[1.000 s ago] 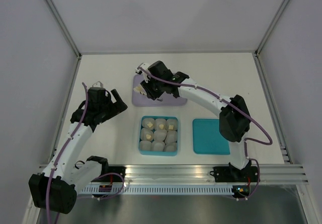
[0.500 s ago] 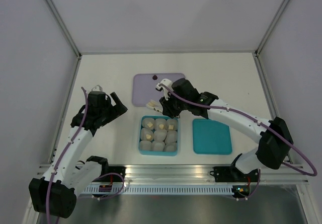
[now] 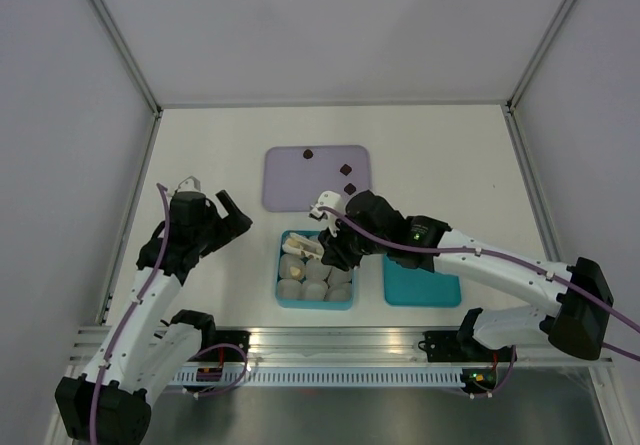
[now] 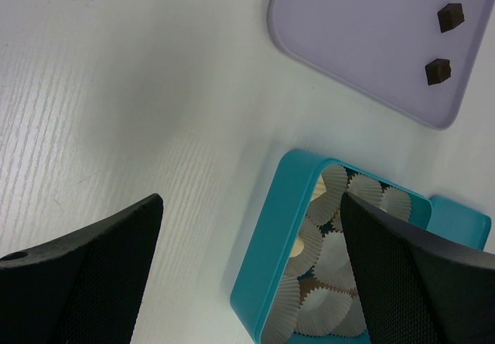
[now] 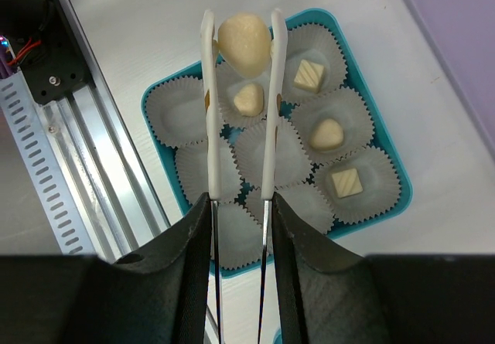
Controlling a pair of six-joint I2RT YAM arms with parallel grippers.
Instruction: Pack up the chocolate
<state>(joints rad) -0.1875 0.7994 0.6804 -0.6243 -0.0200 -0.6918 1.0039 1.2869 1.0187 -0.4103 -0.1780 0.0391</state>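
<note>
Above the teal box (image 3: 279,270), a cream-white chocolate (image 5: 244,44) is pinched by the right tool (image 5: 241,21); the left tool (image 4: 249,199) is held spread wide over the bench (image 4: 116,89).

Left end effector (image 4: 249,202) spread wide, black fingers (image 4: 85,274) in lower L and lower R corners of frame. White worktop (image 4: 116,89) across L half. Lavender tray (image 4: 348,42) upper R, cropped by frame edge. Dark chocolate piece (image 4: 450,17) on it near R edge, second dark chocolate piece (image 4: 438,71) just below. Teal box (image 4: 271,243) lower centre, apart from tray, packed w/ white pleated paper cups (image 4: 340,185). Flat teal slab (image 4: 464,216) just beside box at R.
</note>
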